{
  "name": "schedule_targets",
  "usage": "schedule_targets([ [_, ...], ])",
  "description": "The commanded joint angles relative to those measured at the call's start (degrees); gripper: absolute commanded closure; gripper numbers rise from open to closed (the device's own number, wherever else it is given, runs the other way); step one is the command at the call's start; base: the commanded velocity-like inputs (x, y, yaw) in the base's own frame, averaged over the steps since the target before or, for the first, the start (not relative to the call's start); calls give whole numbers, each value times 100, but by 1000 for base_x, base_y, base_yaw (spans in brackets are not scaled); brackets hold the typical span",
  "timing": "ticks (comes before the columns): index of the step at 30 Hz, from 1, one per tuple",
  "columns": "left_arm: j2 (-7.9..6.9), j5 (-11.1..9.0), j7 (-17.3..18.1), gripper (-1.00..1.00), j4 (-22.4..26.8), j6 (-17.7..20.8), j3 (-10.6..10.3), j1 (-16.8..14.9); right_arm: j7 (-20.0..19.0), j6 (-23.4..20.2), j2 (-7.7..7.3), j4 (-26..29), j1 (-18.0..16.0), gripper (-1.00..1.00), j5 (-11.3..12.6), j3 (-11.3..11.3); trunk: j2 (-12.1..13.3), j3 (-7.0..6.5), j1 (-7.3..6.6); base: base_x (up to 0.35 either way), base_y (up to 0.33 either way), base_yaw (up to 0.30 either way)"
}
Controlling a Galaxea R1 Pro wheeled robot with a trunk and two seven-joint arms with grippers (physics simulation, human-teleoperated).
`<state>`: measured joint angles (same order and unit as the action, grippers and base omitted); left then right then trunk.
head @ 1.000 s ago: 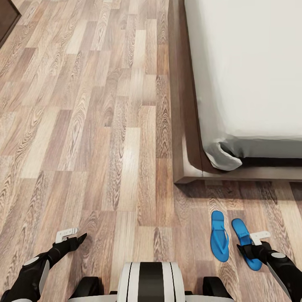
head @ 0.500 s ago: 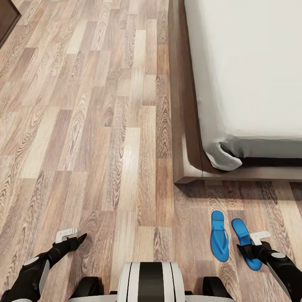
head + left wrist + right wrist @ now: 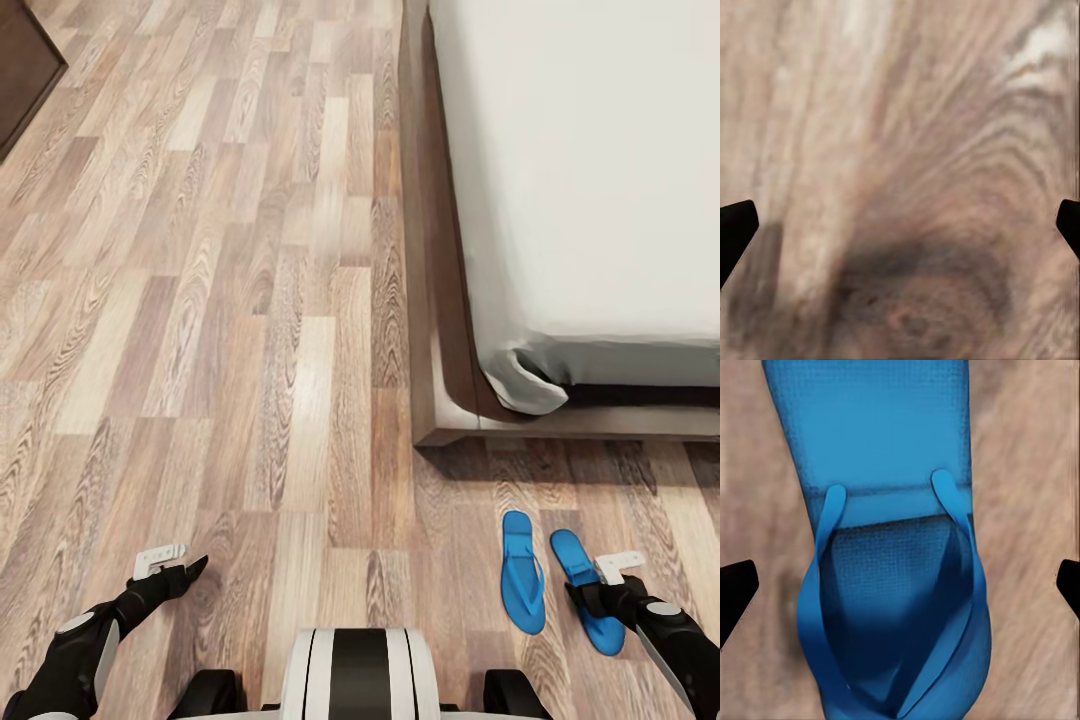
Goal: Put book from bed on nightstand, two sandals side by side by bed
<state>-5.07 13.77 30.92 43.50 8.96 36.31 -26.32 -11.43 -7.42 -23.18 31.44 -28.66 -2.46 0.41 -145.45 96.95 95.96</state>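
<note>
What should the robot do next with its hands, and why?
Probably lift the right gripper away from the sandals. Both already lie side by side on the floor near the bed, the fingers spread wide with nothing held, so that part looks done.

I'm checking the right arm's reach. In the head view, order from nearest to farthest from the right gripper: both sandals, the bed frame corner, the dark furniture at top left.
1. Right sandal, under the right gripper.
2. Left sandal, beside it.
3. Bed frame corner, ahead.
4. Dark furniture, far top left.

2 blue sandals [image 3: 522, 587] lie side by side near the bed [image 3: 600, 200].
</note>
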Motion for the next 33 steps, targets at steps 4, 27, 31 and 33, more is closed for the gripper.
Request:
schedule_targets([
  [4,6,30,46,-100,9,35,26,-4,-17,-31,-3,11,2,-100,-26,5,4,-86,-11,0,0,0],
  [27,6,30,44,-100,9,35,-16,-4,-25,-31,-3,19,1,-100,-26,3,35,-596,-70,0,0,0],
  [31,6,30,45,-100,9,35,-18,-4,-26,-31,-3,19,2,-100,-26,4,40,-684,-81,0,0,0],
  [33,6,30,45,-100,9,35,-18,-4,-26,-31,-3,29,1,-100,-26,5,43,-729,-86,0,0,0],
])
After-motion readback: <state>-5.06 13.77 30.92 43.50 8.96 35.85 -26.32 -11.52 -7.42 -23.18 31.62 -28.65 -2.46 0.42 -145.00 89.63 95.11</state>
